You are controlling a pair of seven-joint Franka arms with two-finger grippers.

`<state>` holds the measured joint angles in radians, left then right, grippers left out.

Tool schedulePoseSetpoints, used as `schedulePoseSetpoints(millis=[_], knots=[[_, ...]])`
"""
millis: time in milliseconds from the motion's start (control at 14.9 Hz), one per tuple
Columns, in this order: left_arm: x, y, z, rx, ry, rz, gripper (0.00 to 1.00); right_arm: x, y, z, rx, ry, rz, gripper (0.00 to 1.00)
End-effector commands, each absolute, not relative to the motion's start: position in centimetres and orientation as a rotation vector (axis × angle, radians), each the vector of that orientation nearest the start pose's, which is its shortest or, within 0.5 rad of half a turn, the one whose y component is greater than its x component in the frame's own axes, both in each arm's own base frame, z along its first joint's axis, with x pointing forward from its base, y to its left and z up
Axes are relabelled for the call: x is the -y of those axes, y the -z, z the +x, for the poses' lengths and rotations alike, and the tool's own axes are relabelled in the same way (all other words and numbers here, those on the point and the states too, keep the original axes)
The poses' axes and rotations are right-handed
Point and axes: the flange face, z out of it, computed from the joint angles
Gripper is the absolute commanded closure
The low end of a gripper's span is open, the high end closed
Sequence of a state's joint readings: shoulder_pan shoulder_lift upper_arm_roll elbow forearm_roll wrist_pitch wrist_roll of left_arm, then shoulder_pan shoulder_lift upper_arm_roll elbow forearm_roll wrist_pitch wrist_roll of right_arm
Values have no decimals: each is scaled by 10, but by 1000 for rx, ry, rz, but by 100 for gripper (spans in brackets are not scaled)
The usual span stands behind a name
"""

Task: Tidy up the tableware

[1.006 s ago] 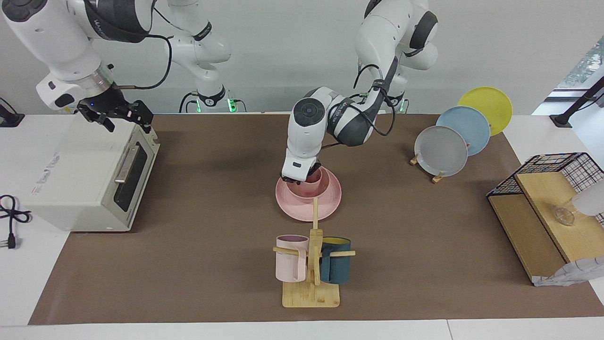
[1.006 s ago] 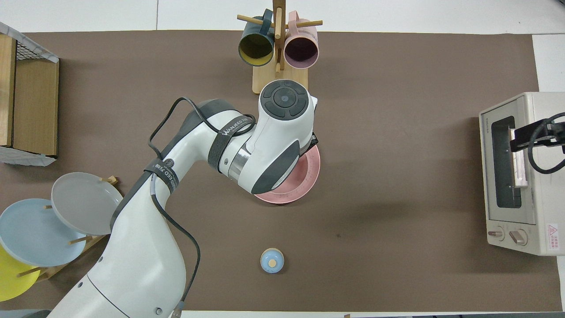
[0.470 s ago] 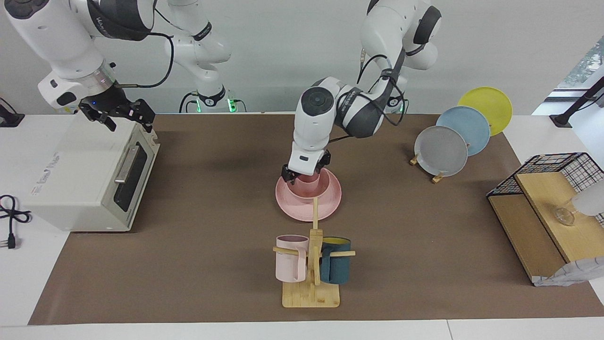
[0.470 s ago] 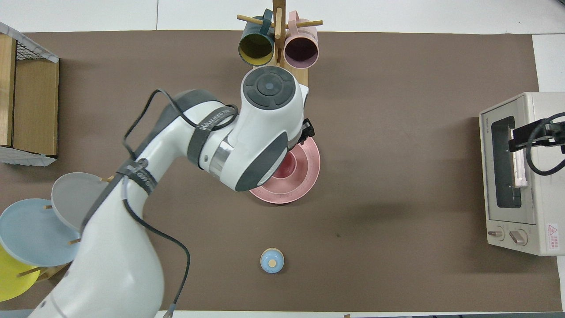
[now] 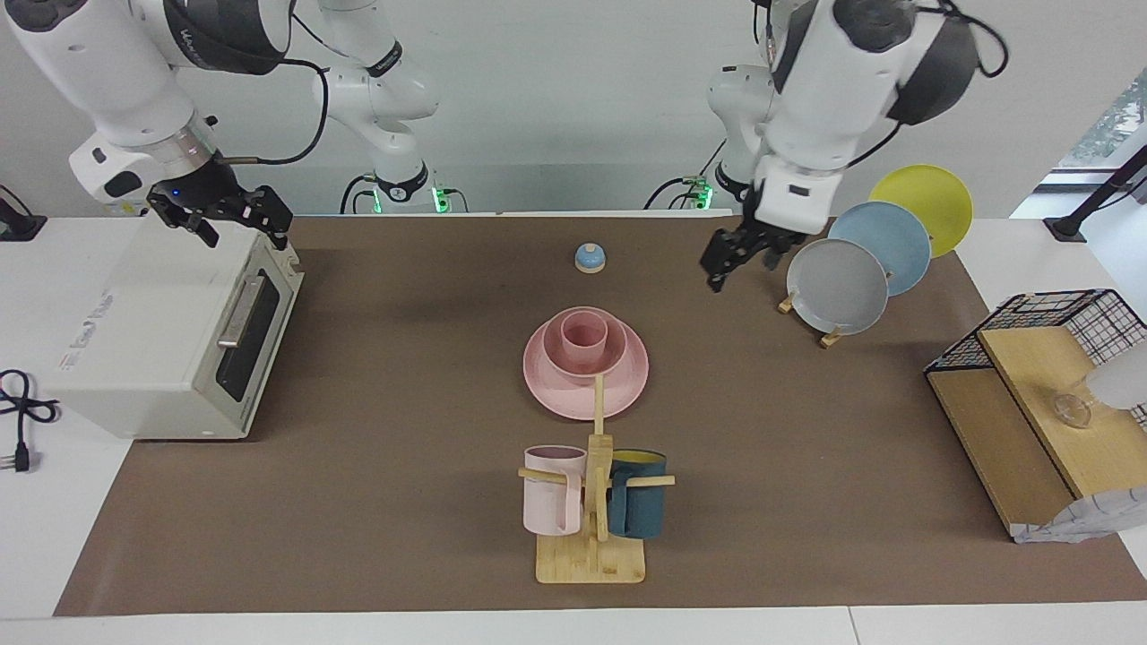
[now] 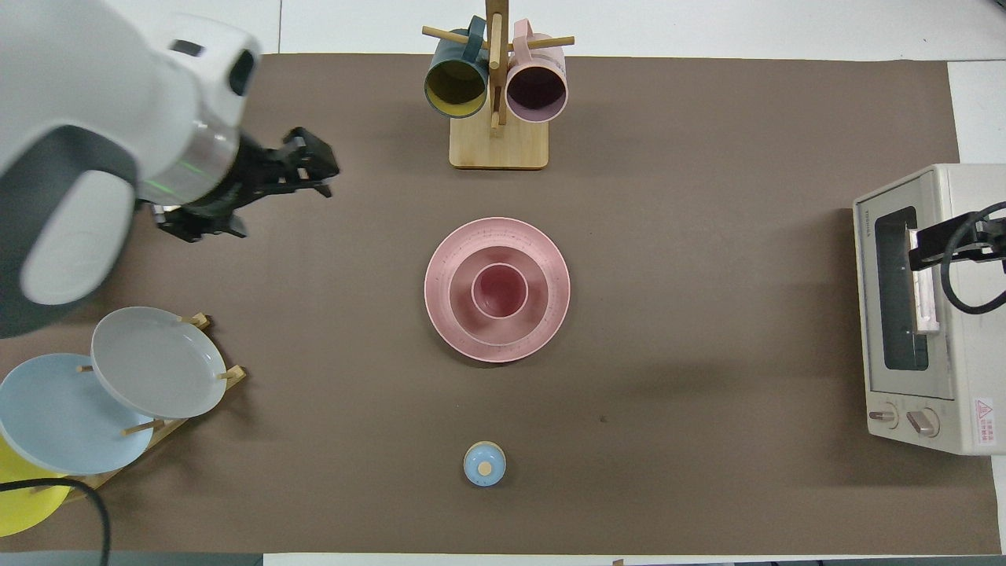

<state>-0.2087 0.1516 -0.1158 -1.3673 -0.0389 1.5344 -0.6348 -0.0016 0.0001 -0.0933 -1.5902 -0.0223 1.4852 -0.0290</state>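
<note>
The pink plate [image 5: 557,397] [image 6: 449,328] lies in the middle of the mat. The pink bowl [image 5: 557,361] [image 6: 460,305] sits on it, and the small pink cup [image 5: 583,340] [image 6: 499,291] stands upright in the bowl. My left gripper [image 5: 739,255] [image 6: 302,169] is open and empty, raised over the mat beside the plate rack, well apart from the pink set. My right gripper [image 5: 237,228] [image 6: 939,244] is open and empty and waits over the toaster oven.
A mug tree [image 5: 591,502] [image 6: 497,94] with a pale pink and a dark teal mug stands farther from the robots than the plate. A small blue bell [image 5: 590,258] [image 6: 484,464] lies nearer. Rack of grey, blue and yellow plates [image 5: 838,285], wire shelf [image 5: 1030,394], toaster oven [image 5: 170,331].
My left gripper let go of the pink cup, which now stands in the bowl, then rose and swung away toward the plate rack. The right arm has not moved.
</note>
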Motion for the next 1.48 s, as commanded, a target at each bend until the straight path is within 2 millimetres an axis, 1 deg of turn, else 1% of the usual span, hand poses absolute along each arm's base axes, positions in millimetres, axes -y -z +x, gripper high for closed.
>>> schedulePoseSetpoints(millis=[0, 67, 134, 201, 268, 402, 470, 537, 671, 738, 805, 872, 939, 1006, 1140, 1274, 1409], knots=[[105, -640, 561, 300, -72, -3176, 0, 51, -616, 536, -118, -152, -3132, 0], [81, -640, 560, 227, -78, -3181, 0, 51, -616, 534, -118, -152, -3131, 0], [62, -636, 557, 166, -88, -3183, 0, 52, -616, 532, -120, -165, -3128, 0], [46, -630, 551, 115, -99, -3183, 0, 52, -616, 532, -120, -163, -3129, 0], [40, -622, 548, 71, -94, -3184, 0, 52, -616, 532, -125, -163, -3128, 0], [40, -608, 542, 40, -32, -3182, 0, 52, -616, 532, -120, -163, -3129, 0], [45, -605, 541, 23, 11, -3183, 0, 52, -616, 532, -120, -163, -3129, 0], [45, -606, 546, 21, 53, -3183, 0, 52, -616, 532, -120, -163, -3128, 0], [47, -621, 550, 16, 82, -3184, 0, 52, -616, 532, -120, -163, -3128, 0], [50, -620, 553, -3, 45, -3170, 0, 52, -616, 532, -125, -163, -3128, 0], [54, -629, 552, -31, 29, -3121, 0, 53, -616, 532, -122, -163, -3129, 0], [61, -632, 550, -44, 9, -3101, 0, 52, -616, 532, -120, -163, -3129, 0], [64, -632, 546, -51, -55, -3092, 0, 52, -616, 532, -120, -163, -3129, 0], [63, -640, 542, -51, -86, -3087, 0, 52, -616, 532, -120, -163, -3129, 0], [60, -643, 533, -50, -110, -3084, 0, 52, -616, 532, -122, -163, -3128, 0], [60, -624, 509, -39, -168, -3074, 0, 52, -616, 532, -122, -163, -3129, 0], [61, -613, 496, -41, -157, -3083, 0, 52, -616, 532, -120, -163, -3128, 0]])
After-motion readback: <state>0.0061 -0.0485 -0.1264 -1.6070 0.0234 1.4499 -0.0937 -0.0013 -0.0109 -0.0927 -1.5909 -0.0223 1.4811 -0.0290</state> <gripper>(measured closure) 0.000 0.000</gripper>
